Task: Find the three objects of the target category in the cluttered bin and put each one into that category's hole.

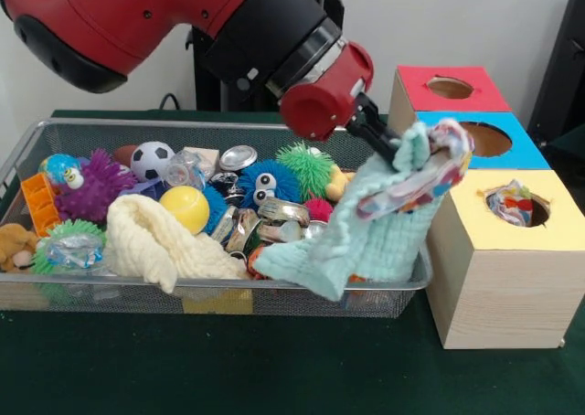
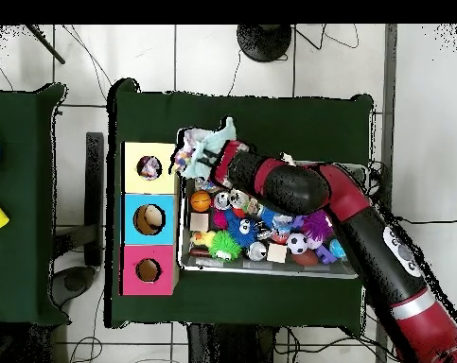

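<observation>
Front view: a red and black robot arm (image 1: 183,22) reaches down from above and to the side, its black hand (image 1: 395,145) pinching two cloths at once: a pale mint-green waffle-weave cloth (image 1: 366,228) and a white cloth printed with coloured patches (image 1: 430,173). Both hang over the end of a wire mesh bin (image 1: 27,141), next to a yellow-topped wooden box (image 1: 498,278). That box's round hole (image 1: 516,205) already holds a patterned piece of fabric, so cloths appear to be the target category.

The main risk, as I judge it, is the mint cloth. Its lower end drapes over the bin's rim and rests inside, so it could snag on the mesh or drag neighbouring toys as it moves. Two cloths bunched together may also jam at the hole, or one may slip free and land on the dark green table (image 1: 274,369). A cream knitted cloth (image 1: 155,241) lies in the bin among a yellow ball (image 1: 187,207), a soccer ball (image 1: 151,159) and spiky toys.

The arm's wrist tilts downward toward the boxes, the hand pointing diagonally. In the overhead view the arm stretches across the bin, the hand (image 2: 211,163) near the bin's corner, just beside the yellow box (image 2: 137,153), not yet over its hole. A blue-topped box (image 1: 512,150) and a red-topped box (image 1: 480,90) sit beyond.
</observation>
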Robot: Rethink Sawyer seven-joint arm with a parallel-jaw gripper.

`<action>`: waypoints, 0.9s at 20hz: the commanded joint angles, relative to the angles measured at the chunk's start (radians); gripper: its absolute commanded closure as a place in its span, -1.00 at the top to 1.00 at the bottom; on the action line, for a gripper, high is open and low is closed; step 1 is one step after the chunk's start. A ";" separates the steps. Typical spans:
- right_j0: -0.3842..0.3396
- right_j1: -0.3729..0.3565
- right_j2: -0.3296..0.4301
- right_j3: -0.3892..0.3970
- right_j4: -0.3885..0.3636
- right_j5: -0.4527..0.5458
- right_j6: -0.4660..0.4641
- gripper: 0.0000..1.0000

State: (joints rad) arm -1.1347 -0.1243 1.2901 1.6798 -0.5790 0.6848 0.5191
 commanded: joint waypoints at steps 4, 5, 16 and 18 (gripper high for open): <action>-0.020 0.111 0.088 0.010 0.055 0.202 -0.397 -1.00; -0.025 0.111 0.083 -0.002 0.052 0.217 -0.422 -1.00; -0.036 0.103 0.034 -0.109 0.044 0.347 -0.587 -1.00; -0.035 0.093 0.027 -0.123 0.042 0.373 -0.607 -1.00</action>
State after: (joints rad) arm -1.1507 -0.0492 1.3652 1.7001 -0.5409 0.8918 0.2509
